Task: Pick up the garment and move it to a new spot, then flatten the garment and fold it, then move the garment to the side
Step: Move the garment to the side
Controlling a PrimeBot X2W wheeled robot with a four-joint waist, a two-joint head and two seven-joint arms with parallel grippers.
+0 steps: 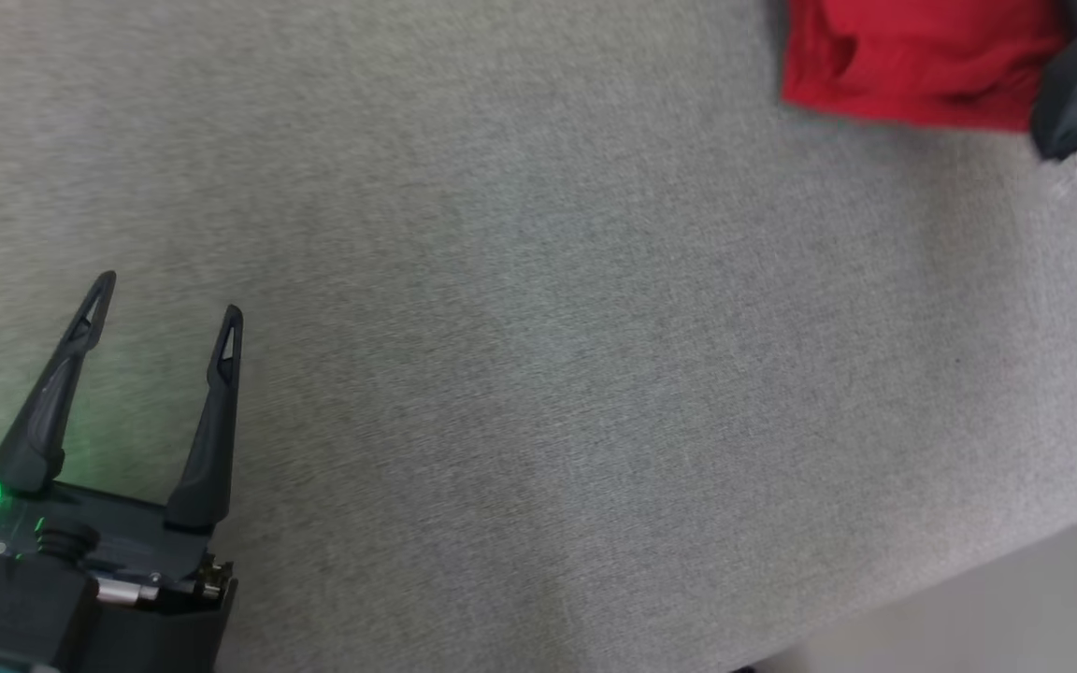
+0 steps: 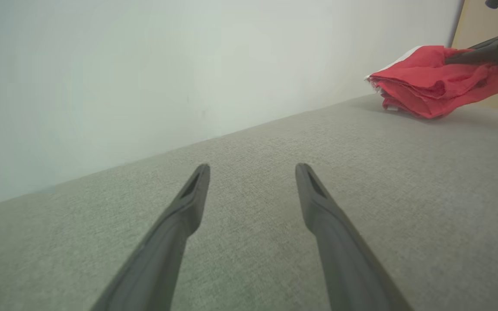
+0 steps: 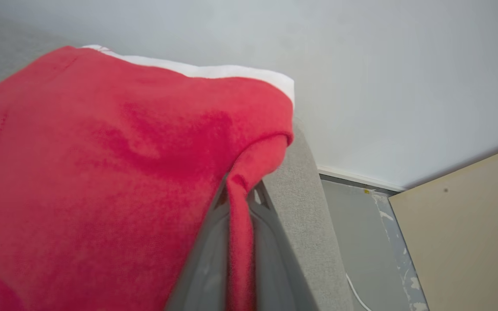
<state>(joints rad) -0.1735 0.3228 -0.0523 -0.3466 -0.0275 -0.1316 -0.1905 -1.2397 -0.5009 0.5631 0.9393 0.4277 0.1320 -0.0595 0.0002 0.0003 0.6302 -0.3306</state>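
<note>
On a grey fabric surface (image 1: 538, 374), the right gripper (image 3: 241, 192) pinches a fold of a red fleece garment (image 3: 102, 151); well apart, the left gripper (image 1: 169, 295) stands with fingers spread.

1 garment (image 1: 912, 61), 2 grippers (left gripper (image 1: 169, 293), right gripper (image 3: 243, 189)), 1 grey surface (image 1: 538, 374).

The grey fabric surface (image 1: 538, 374) bears 1 red garment (image 1: 912, 65) toward its far end.
</note>
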